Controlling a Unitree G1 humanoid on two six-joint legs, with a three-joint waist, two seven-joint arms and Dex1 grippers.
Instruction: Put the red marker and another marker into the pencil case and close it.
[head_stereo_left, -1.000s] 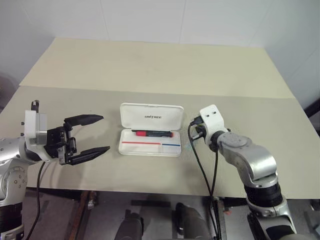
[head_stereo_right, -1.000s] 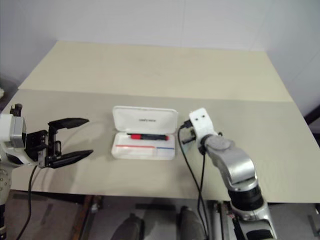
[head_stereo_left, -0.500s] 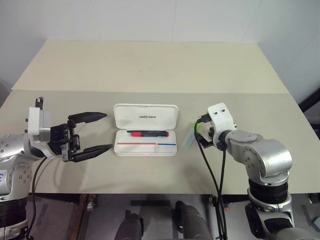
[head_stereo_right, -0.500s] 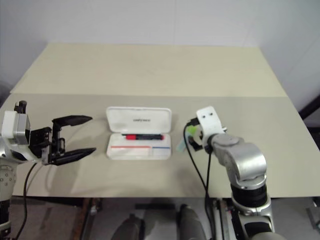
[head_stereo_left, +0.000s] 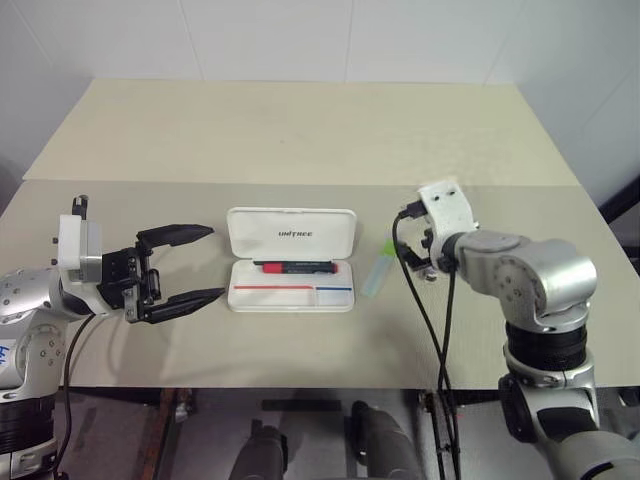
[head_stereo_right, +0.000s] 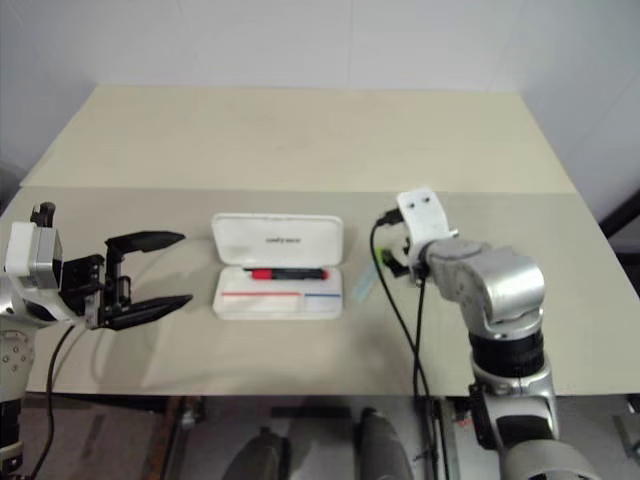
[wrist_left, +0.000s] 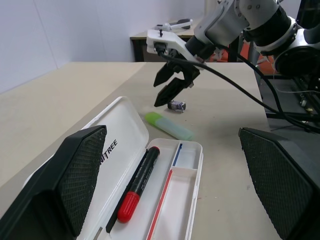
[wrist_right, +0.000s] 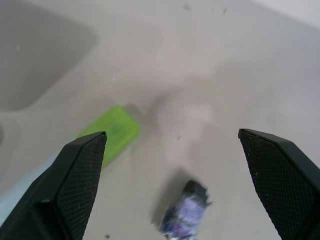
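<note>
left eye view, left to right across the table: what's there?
left gripper → pencil case with the red marker in its tray → green marker lying on the table → right gripper

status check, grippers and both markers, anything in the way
Left gripper open, beside open pencil case. Right gripper open, above table. Red marker in case; green marker outside. Small wrapped item nearby.

The pencil case (wrist_left: 125, 150) is smooth, glossy white hard plastic. The red marker (wrist_left: 137, 185) has a shiny red cap and a matt black barrel. The green marker (wrist_left: 168, 125) looks translucent, frosted plastic. The table (head_stereo_left: 300, 130) is matt beige. The pincer fingers (wrist_left: 75, 180) carry rough, fine-textured black pads.
</note>
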